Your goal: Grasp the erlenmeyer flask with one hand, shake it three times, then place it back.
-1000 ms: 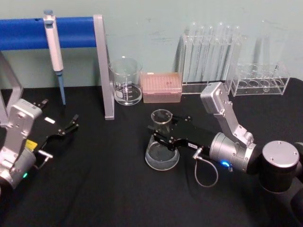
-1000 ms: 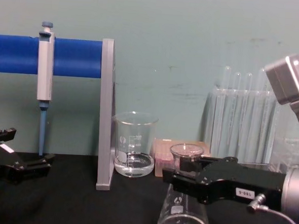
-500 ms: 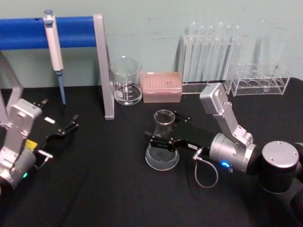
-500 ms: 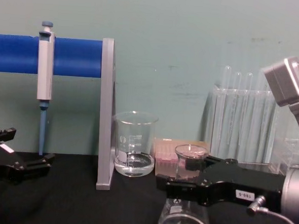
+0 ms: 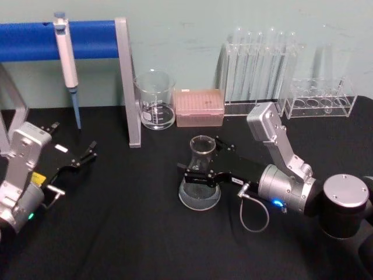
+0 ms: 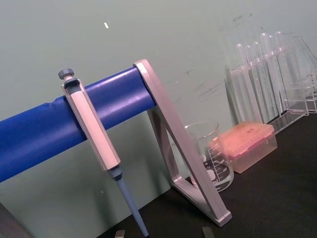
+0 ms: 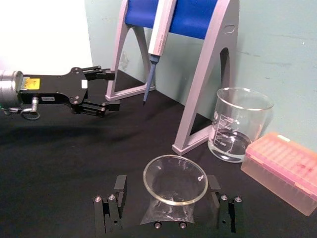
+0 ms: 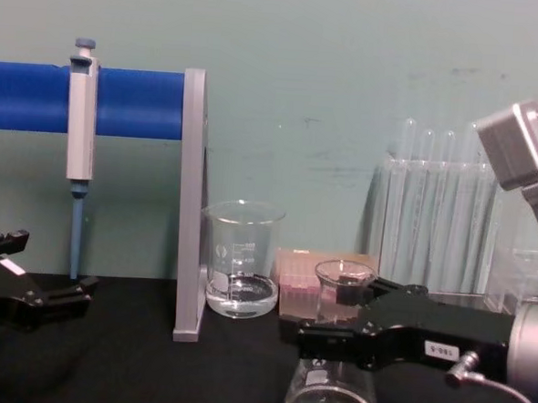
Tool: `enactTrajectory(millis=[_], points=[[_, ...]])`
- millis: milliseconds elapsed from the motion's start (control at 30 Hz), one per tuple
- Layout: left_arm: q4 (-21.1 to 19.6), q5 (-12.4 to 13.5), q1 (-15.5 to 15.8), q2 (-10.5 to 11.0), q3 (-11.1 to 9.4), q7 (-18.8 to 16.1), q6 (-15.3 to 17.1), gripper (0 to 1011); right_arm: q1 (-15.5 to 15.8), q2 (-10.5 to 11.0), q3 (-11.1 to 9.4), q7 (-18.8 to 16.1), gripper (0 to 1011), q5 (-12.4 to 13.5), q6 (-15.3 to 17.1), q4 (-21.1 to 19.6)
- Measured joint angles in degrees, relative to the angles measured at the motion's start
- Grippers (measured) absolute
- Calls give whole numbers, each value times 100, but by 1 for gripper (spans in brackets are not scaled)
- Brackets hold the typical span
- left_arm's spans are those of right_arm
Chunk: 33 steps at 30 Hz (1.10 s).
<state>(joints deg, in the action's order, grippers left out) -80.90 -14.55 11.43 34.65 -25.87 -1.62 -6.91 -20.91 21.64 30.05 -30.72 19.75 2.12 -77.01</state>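
Observation:
The erlenmeyer flask [image 5: 200, 175] stands upright on the black table, a little clear liquid in its wide base. My right gripper [image 5: 201, 157] reaches in from the right at neck height, open, with one finger on each side of the neck. In the right wrist view the flask's rim [image 7: 174, 179] lies between the two black fingers [image 7: 120, 191], and a gap shows on one side. From the chest view the flask [image 8: 341, 288] stands partly behind the right gripper [image 8: 331, 308]. My left gripper [image 5: 81, 156] rests open at the far left, away from the flask.
A glass beaker [image 5: 155, 100] and a pink tip box [image 5: 199, 107] stand behind the flask. A pipette [image 5: 67, 55] hangs on the blue bar, whose grey stand leg [image 5: 129, 87] is beside the beaker. Test tube racks [image 5: 259, 70] line the back right.
One second ago the right gripper was shut on the flask's neck. Its jaws have since spread apart, and the flask stays upright on the table. The left arm has not moved.

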Motion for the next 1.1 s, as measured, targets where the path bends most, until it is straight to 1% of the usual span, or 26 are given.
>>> enactTrajectory(millis=[267, 600, 833, 933, 1100], points=[[0, 0, 0, 0, 0, 0, 0, 1001, 151, 176, -76, -95, 1003, 115, 14, -192], [0, 0, 0, 0, 0, 0, 0, 1001, 488, 580, -263, -142, 1003, 258, 2, -621], [0, 0, 0, 0, 0, 0, 0, 1001, 761, 941, -430, -256, 1003, 418, -71, -975], [0, 0, 0, 0, 0, 0, 0, 1001, 833, 1050, -483, -293, 1003, 473, -100, -1066], [0, 0, 0, 0, 0, 0, 0, 1001, 891, 1172, -536, -318, 1003, 514, -133, -1150]])
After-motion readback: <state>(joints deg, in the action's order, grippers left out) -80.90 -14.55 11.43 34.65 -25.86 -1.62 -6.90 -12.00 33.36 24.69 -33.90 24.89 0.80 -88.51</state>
